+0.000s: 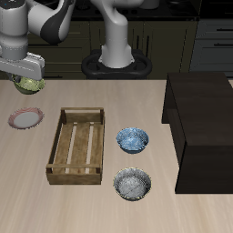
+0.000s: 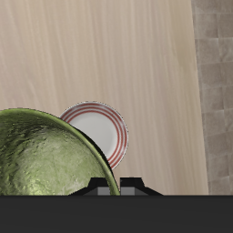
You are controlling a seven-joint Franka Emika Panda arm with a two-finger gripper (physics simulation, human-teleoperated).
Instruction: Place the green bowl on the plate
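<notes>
At the upper left of the exterior frame the gripper (image 1: 27, 80) hangs above the table (image 1: 109, 205) with the green bowl (image 1: 30, 86) showing beneath its fingers, clear of the surface. The fingers sit close together at the bowl's rim, so the bowl looks pinched by its wall and carried, though the exact contact is too small to make out there. Just below it in that frame, nearer the table's front edge, lies the plate (image 1: 25, 118), bare and flat on the wood. The wrist view agrees: the green bowl (image 2: 45, 155) fills the foreground, overlapping one edge of the plate (image 2: 102, 132), whose pale centre is mostly uncovered, so by my reading the bowl is not yet centred over it.

Moving right across the exterior frame come the wooden slatted tray (image 1: 80, 146), then the blue patterned bowl (image 1: 132, 139) with the grey-white speckled bowl (image 1: 132, 185) below it, and at the far right the dark cabinet (image 1: 202, 127). All are well apart from the carry path.

The main risk is an early release: the bowl would land half on the plate's rim, tip or skid onto the table. A rim pinch may also let the bowl swing or slip if the arm moves sharply. Lowering too hard could shove the light plate.
</notes>
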